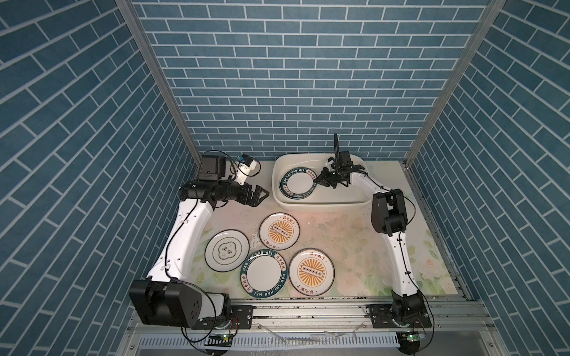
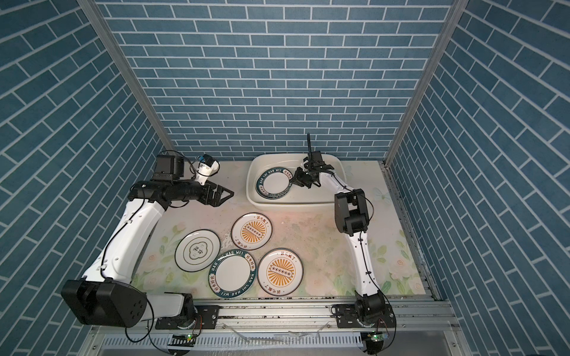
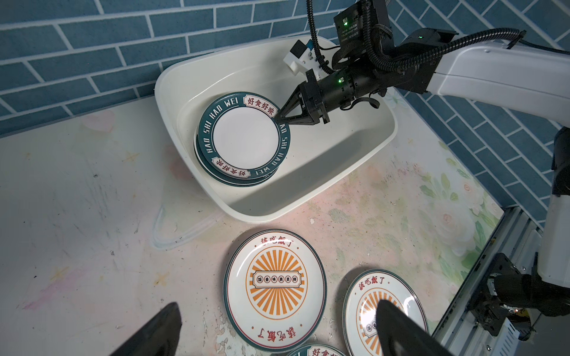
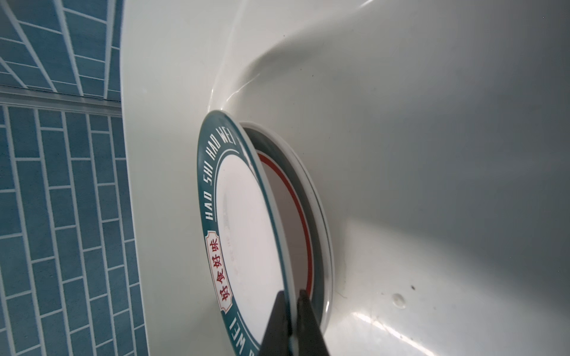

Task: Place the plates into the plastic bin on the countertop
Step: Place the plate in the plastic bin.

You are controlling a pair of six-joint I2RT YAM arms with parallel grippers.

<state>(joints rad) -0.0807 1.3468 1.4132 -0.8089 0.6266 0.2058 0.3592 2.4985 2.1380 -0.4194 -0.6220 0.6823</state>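
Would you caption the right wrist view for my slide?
Right tool grips lettered plate over ringed plate in bin.

In bin (image 3: 354, 148), teal plate (image 3: 246, 137) tilted on another — four plates (image 1: 279, 231) on countertop (image 1: 339, 246).

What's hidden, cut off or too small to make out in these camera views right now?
1. Plates under the top plate in the bin: it mostly covers them in every view, so their count is unclear.
2. Cloud-emblem plate: its lettering is too small in both top views.
3. Teal-lettered plate outside the bin: cut off by the bottom edge in the left wrist view.
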